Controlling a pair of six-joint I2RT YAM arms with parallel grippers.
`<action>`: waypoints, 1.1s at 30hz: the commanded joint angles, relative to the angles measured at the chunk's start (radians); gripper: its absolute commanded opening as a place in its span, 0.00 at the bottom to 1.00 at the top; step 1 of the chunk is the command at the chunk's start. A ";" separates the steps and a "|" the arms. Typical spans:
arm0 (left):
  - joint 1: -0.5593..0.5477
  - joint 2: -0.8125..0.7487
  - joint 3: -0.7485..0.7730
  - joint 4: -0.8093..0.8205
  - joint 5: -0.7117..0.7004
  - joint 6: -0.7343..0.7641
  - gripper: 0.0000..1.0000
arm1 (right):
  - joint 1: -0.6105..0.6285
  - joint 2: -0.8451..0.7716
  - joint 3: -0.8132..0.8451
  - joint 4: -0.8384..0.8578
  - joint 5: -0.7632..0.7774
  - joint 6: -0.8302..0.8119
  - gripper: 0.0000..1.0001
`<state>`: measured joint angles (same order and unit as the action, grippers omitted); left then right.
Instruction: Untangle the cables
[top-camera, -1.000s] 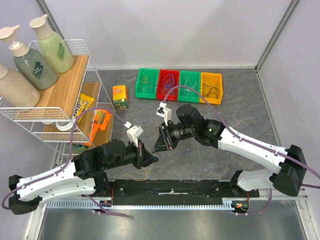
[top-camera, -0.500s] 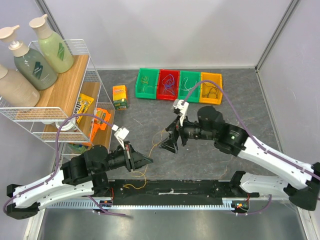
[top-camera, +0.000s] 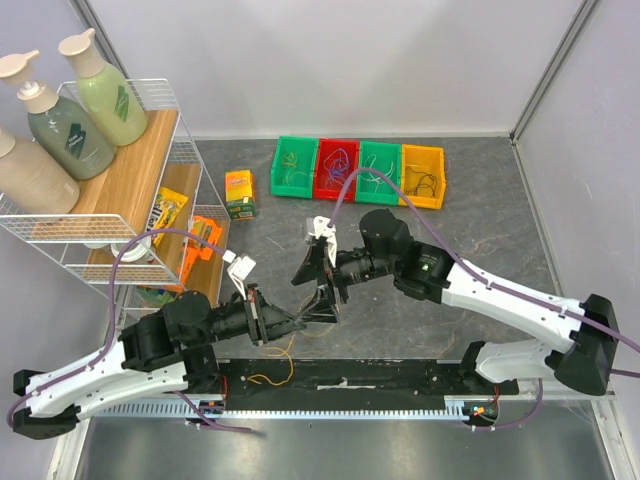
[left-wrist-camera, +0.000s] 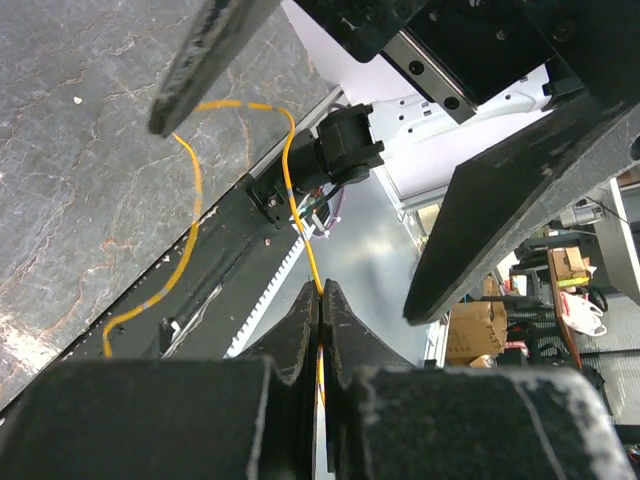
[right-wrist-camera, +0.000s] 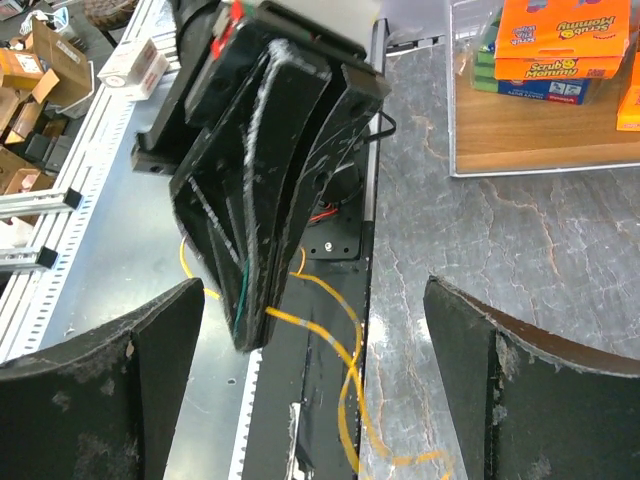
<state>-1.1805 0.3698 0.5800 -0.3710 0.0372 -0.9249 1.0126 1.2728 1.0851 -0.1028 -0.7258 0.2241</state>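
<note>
Wrist: left claw (left-wrist-camera: 320, 296) pinching yellow cable (left-wrist-camera: 287, 160); overhead unclear.

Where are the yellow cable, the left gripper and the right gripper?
yellow cable (left-wrist-camera: 197, 195): left wrist view, on its free loop.
left gripper (left-wrist-camera: 319, 300): left wrist view, where its shut tips meet on the cable.
right gripper (right-wrist-camera: 312, 295): right wrist view, midway in its open gap.

Grey marbled tabletop (top-camera: 490, 215). White wire rack (top-camera: 190, 150) with wood shelves at its left edge, plain white panels (top-camera: 350, 60) behind it. Even light.
</note>
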 joint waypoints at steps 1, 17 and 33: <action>-0.001 -0.020 0.024 0.043 -0.003 -0.049 0.02 | 0.001 -0.095 -0.095 0.206 -0.043 0.102 0.98; 0.001 -0.055 0.001 0.194 -0.201 -0.101 0.02 | 0.201 -0.150 -0.391 0.661 0.434 0.354 0.98; 0.001 0.060 0.029 0.228 -0.361 -0.137 0.02 | 0.508 -0.110 -0.444 0.738 1.162 0.369 0.98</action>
<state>-1.1805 0.4126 0.5766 -0.1997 -0.2546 -1.0092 1.4948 1.1507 0.6212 0.6441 0.1402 0.5484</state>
